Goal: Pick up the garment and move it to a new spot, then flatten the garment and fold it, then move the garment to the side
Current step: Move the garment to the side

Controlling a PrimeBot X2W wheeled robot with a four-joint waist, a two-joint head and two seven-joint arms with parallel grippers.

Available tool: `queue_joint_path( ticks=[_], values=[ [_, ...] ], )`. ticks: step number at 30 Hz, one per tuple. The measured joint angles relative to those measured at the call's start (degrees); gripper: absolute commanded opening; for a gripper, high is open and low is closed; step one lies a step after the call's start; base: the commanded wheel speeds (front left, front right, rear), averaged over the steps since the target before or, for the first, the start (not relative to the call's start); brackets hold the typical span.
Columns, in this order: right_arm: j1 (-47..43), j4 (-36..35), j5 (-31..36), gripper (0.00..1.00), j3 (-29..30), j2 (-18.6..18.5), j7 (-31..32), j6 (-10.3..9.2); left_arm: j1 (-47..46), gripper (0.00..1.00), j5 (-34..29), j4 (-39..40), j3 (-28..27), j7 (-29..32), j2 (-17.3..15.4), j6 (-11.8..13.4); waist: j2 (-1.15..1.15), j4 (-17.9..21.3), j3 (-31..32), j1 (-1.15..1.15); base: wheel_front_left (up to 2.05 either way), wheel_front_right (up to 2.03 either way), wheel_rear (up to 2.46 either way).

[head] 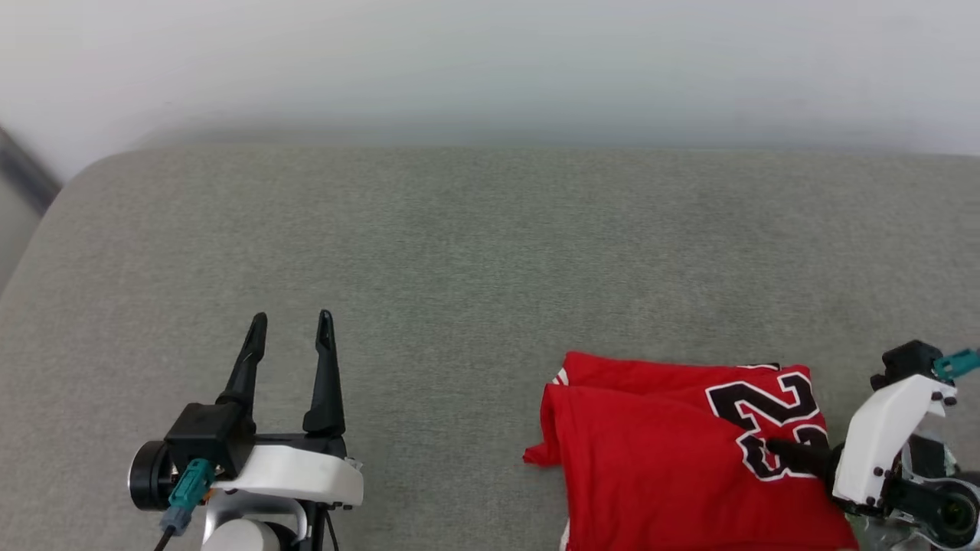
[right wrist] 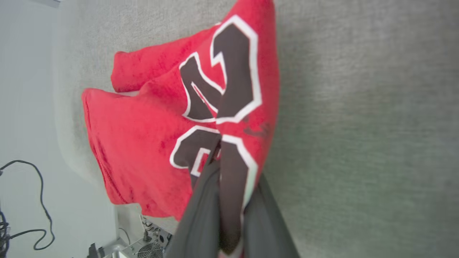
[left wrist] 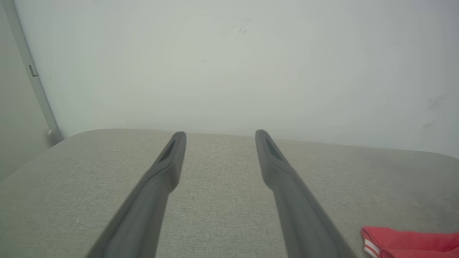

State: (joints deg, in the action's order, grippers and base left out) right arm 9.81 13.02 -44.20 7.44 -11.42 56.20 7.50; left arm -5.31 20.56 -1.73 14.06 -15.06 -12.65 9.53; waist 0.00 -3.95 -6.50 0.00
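My right gripper [head: 775, 445] has its jaws clamped on the red jersey [head: 651, 459], pinching a ridge of cloth at the black 23 print [head: 769, 417]. In the right wrist view that printed cloth runs up between my two fingers [right wrist: 200, 215]. The jersey lies folded at about 4 o'clock in the head view, on the grey fabric-covered bench [head: 459, 252], and its near part runs out of that view at 6 o'clock. My left gripper [head: 292, 317] hangs at 8 o'clock with its jaws apart and nothing between them, well apart from the jersey.

My main worry is the depth of the bite. I cannot tell how many layers I hold, and if it is only the top one, any drag or lift would peel that layer off and undo the fold. The cloth looks soft and slick, so a quick pull could also slip it out of my jaws.

The second risk is the edge. In the right wrist view the jersey's [right wrist: 136, 143] 8 o'clock corner seems to lie near the bench's edge, with floor and cables [right wrist: 32, 200] beyond. A pull toward that side might tip the bundle off. With one grip point near one end, the free end toward 9 o'clock would likely trail, bunch and twist
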Motion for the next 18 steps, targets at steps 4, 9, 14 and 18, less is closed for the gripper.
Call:
queue_joint_path(
  ticks=[4,9,14,18],
  values=[
    [1.9,-0.4,3.5,0.00,-4.2,-3.9,-3.5,0.00,1.0,1.00,-0.4,1.6,-0.5,0.0,0.3,0.1,0.00,4.0,0.1,0.00,0.00,0.00,0.00],
    [5.5,1.4,7.7,0.00,-7.1,-8.3,-7.6,0.00,1.5,1.00,-1.7,3.6,0.0,0.0,0.2,0.1,0.00,10.3,-0.3,0.00,0.00,0.00,0.00],
    [9.4,4.3,10.8,0.00,-8.8,-10.1,-11.9,0.00,-1.1,1.00,-2.7,5.4,0.9,0.4,-0.1,-0.4,0.00,16.5,-1.9,0.00,0.00,0.00,0.00],
    [13.6,7.6,13.2,0.00,-7.9,-10.7,-16.4,0.00,-4.2,1.00,-3.5,6.6,1.8,1.4,-0.5,-1.0,0.00,19.8,-5.3,0.00,0.00,0.00,0.00]
  ],
)
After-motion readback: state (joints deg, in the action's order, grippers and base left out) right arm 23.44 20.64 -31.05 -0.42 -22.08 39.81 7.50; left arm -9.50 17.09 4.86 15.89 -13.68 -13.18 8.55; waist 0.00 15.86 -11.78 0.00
